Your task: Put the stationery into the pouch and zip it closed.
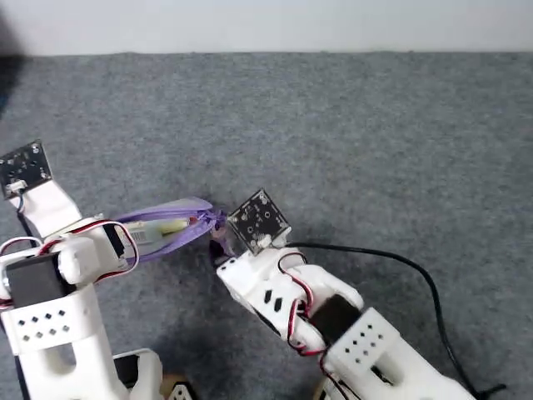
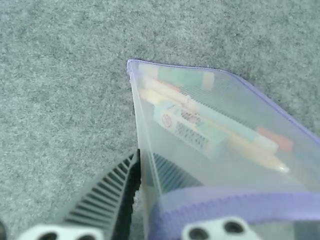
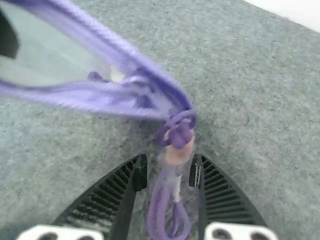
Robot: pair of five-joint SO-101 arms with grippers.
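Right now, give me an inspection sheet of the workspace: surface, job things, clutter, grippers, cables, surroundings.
Surface: grey carpet-like mat.
Job's things: clear pouch with purple zip trim; stationery inside it; mouth open, zip not yet closed.
Clutter: nothing seen.
Grippers: left gripper shut on one end of the pouch; right gripper part open around the zip pull at the other end.
Cables: black cable running back from the right wrist camera.
Surroundings: white wall beyond the mat's far edge.
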